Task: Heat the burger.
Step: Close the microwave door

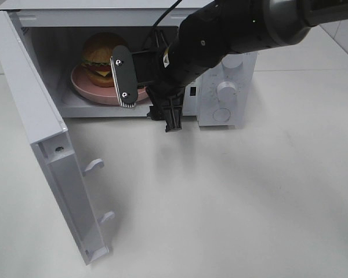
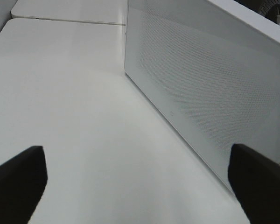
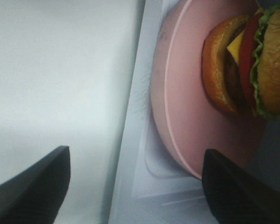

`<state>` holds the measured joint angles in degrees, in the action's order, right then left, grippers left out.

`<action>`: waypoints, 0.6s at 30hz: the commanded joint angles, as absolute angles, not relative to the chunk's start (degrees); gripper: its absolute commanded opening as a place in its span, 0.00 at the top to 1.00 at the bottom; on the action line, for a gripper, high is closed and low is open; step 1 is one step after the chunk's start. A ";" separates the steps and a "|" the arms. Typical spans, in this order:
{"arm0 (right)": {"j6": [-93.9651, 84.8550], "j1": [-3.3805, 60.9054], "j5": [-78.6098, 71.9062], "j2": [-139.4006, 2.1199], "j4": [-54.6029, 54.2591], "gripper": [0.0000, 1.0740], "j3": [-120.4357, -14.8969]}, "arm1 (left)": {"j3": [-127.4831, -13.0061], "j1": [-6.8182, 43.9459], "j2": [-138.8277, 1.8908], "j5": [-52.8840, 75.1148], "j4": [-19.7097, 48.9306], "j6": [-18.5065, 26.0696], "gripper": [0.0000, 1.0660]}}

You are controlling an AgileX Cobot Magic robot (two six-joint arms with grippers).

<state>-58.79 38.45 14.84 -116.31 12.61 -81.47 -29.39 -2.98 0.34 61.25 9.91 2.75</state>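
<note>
**Burger Sits in Open Microwave**

The burger (image 1: 101, 53) rests on a pink plate (image 1: 81, 86) inside the microwave (image 1: 235, 87), at the upper left of the high view. The right gripper (image 1: 148, 95) is at the opening, jaws apart and empty. The left gripper (image 2: 137, 186) is spread wide, holding nothing. The dial markings are too small to read.

– What does everything stand on?
– A matte white table (image 1: 232, 208); it fills most of the high view.
– One piece?
– No. A seam (image 1: 307, 70) crosses it at the back, and the left wrist view shows a second white slab (image 2: 70, 9) with rounded corners just beyond a narrow gap.
– And the light?
– Soft and even. One blurred grey shadow (image 1: 185, 156) lies on the tabletop.
</note>
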 commanded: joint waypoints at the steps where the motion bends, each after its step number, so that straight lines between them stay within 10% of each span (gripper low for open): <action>1: -55.86 38.33 12.89 -112.64 13.24 0.29 -76.38 | -29.39 -2.46 1.20 60.79 10.14 2.75 0.08; 18: -44.63 38.33 10.03 -100.67 13.18 0.29 -59.30 | -29.39 -2.46 1.20 60.79 10.14 2.75 0.08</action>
<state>-46.01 38.45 10.37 -101.47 13.06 -59.47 -29.39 -2.98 0.34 61.25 9.91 2.75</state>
